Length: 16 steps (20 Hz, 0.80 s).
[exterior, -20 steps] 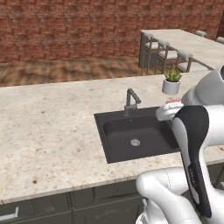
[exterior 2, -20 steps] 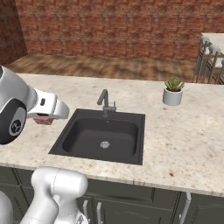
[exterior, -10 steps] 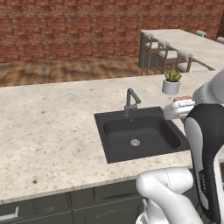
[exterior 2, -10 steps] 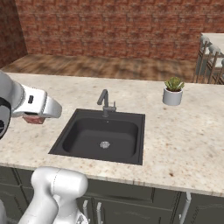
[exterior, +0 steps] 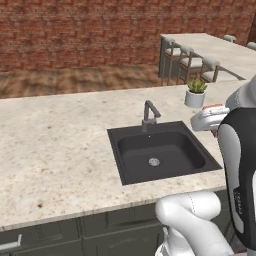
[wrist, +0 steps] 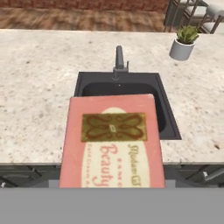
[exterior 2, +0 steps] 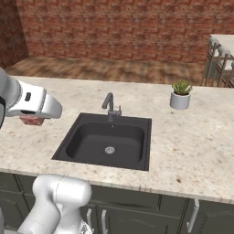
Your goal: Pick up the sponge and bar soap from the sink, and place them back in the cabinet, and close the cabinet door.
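- In my hand view the bar soap (wrist: 112,142) is very close to the camera: a pink-orange flat face with a gold ornament and the word "Beauty" printed on it.
- The gripper (exterior 2: 32,119) is closed on the bar soap; in the right base view I see a small reddish block just under the white hand, raised above the counter (exterior 2: 183,141).
- In the left base view the hand (exterior: 210,118) is at the right side, near the right edge of the sink (exterior: 162,152), with a red strip on top of it.
- The sink is a dark basin with a drain in the middle and a grey faucet (exterior 2: 109,105) at its back rim.
- A small potted plant (exterior 2: 181,94) stands on the counter, to the right of the sink and well apart from it.
- Behind the counter I see a brick wall (exterior 2: 119,27) and a wooden floor.
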{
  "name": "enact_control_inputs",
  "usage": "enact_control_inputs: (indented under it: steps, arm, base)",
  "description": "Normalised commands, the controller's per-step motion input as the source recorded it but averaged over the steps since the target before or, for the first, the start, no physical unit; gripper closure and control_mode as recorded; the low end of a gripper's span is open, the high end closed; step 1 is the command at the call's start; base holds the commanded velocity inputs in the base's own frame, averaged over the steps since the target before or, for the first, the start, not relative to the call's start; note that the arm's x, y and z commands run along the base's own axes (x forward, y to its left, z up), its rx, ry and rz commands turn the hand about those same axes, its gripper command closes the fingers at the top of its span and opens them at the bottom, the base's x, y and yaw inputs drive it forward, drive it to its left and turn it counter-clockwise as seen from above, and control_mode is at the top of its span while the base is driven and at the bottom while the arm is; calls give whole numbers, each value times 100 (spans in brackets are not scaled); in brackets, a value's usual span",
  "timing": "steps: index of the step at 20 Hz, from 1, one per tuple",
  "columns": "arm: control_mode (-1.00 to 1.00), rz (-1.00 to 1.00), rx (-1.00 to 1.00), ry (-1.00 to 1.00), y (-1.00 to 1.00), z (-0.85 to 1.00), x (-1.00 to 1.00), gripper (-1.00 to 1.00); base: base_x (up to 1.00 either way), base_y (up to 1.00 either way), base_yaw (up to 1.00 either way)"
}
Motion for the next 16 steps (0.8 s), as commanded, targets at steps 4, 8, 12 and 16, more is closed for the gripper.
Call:
enact_control_inputs:
  steps: [4, 8, 12, 16]
  arm:
    - [100, 0, 0, 0, 0, 0, 0, 100]
    - [100, 0, 0, 0, 0, 0, 0, 100]
    - [100, 0, 0, 0, 0, 0, 0, 100]
    - [100, 0, 0, 0, 0, 0, 0, 100]
  base:
    - [-46, -16, -7]
    - [-52, -26, -23]
    - [-49, -27, -41]
    - [-45, -22, -64]
